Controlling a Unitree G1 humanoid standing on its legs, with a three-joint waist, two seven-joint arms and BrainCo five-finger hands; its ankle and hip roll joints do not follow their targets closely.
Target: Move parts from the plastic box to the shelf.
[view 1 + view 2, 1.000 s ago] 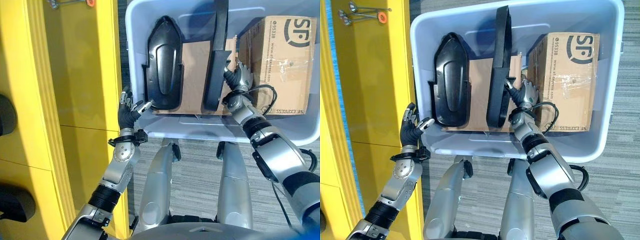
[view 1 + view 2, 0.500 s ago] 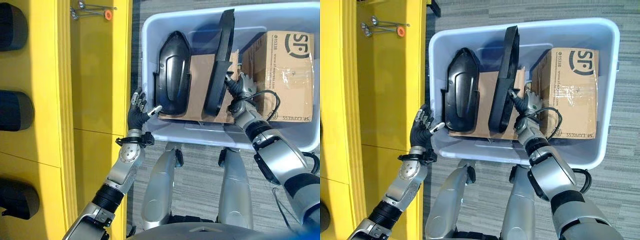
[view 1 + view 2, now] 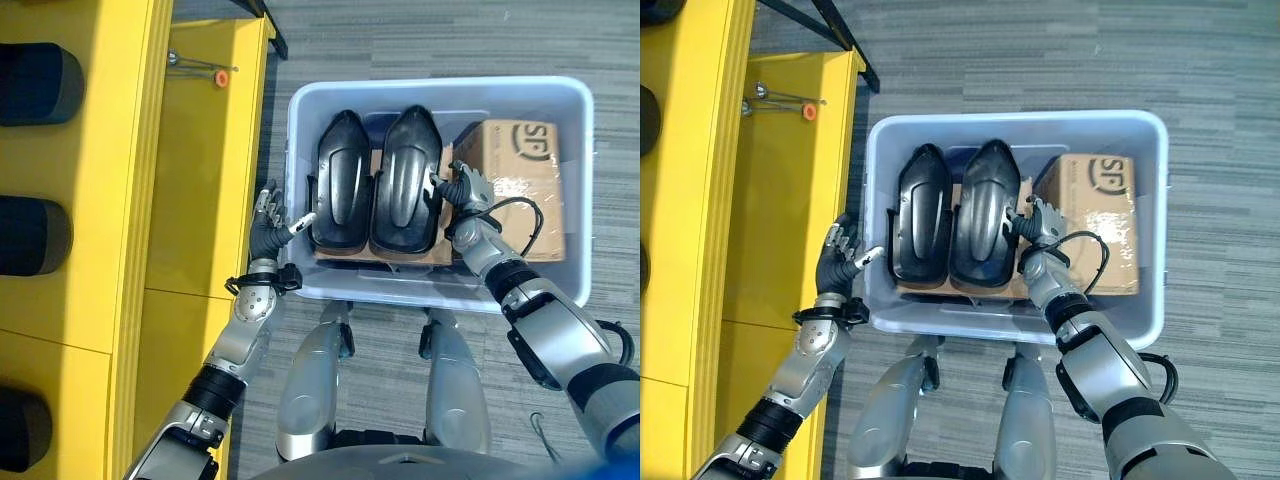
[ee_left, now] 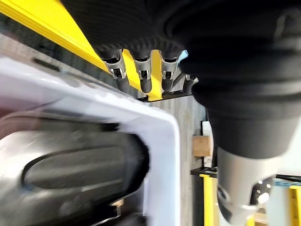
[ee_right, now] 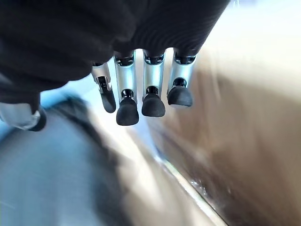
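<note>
The left hand hangs open and empty outside the plastic box (image 3: 300, 150), the right hand (image 3: 462, 190) nearly closed, seemingly just off the nearer black part (image 3: 403, 182).

My left hand (image 3: 268, 222) is raised, fingers (image 4: 143, 79) spread loose; my right hand (image 3: 462, 190) reaches forward, its fingers (image 5: 128, 111) relaxed, holding nothing

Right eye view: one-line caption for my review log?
Open left hand and nearly closed right hand flank two black parts lying beside a cardboard box in the plastic box.
</note>
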